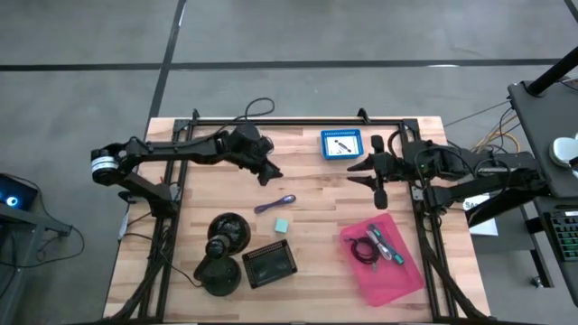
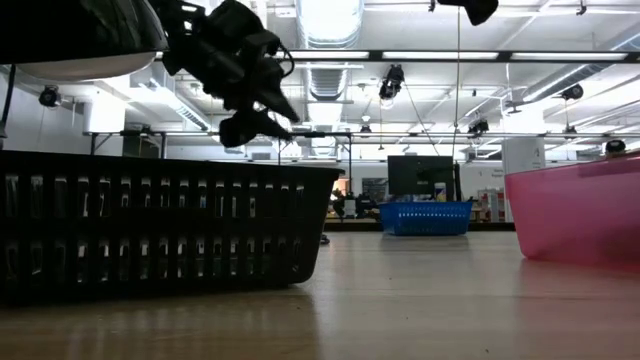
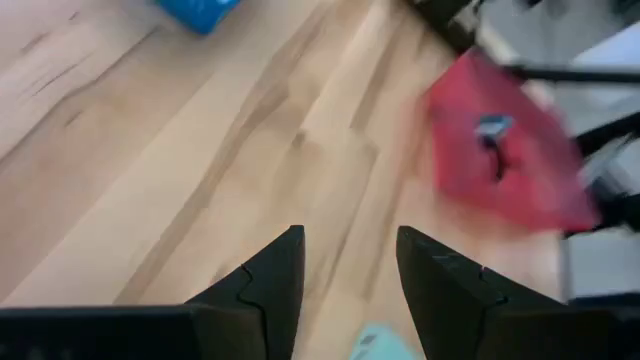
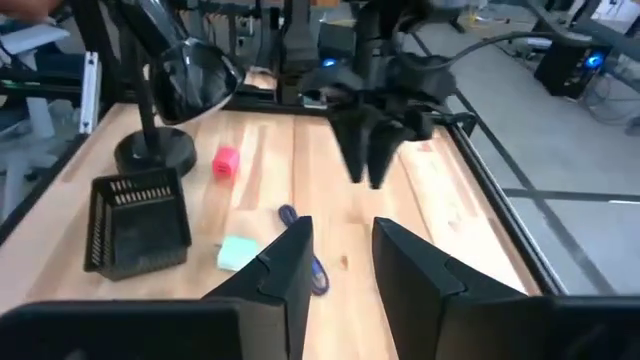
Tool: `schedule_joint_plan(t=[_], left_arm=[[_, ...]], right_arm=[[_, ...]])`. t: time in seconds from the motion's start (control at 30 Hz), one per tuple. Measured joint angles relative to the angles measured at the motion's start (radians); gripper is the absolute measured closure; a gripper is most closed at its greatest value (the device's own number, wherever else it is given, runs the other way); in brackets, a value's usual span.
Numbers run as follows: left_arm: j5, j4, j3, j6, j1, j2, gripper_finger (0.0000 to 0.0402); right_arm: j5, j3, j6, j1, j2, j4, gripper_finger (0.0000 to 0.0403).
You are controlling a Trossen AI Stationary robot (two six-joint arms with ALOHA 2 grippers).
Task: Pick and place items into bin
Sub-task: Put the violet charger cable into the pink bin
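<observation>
My left gripper (image 1: 270, 175) (image 3: 350, 250) hangs open above the table's middle, clear of the wood in the low view (image 2: 252, 112). The purple pen (image 1: 275, 204) and the pale teal cube (image 1: 282, 225) (image 3: 385, 345) lie flat on the table just on its near side. My right gripper (image 1: 368, 181) (image 4: 340, 240) is open and holds nothing, right of centre, between the blue tray (image 1: 341, 144) with the white packet and the pink bin (image 1: 397, 271). The coiled black cable (image 1: 364, 250) and the teal-handled tool (image 1: 386, 246) lie in that bin.
A black mesh basket (image 1: 269, 264) (image 2: 150, 225) and a black desk lamp (image 1: 226, 232) stand at the near left. A small pink block (image 4: 226, 163) sits beyond the pen in the right wrist view. Bare wood lies between the two grippers.
</observation>
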Motion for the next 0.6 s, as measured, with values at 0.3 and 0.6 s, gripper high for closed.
schedule_joint_plan(t=[0.3,0.6], left_arm=[[-0.012,-0.111,0.0,0.162,-0.069,0.0,0.0258],[-0.095,-0.135,0.002,0.304,-0.162,0.025,0.0258]], right_arm=[[0.182,0.006,-0.026,-0.006,-0.001,0.001,0.0312],[0.211,0.007,-0.039,-0.012,-0.001,0.001,0.0304]])
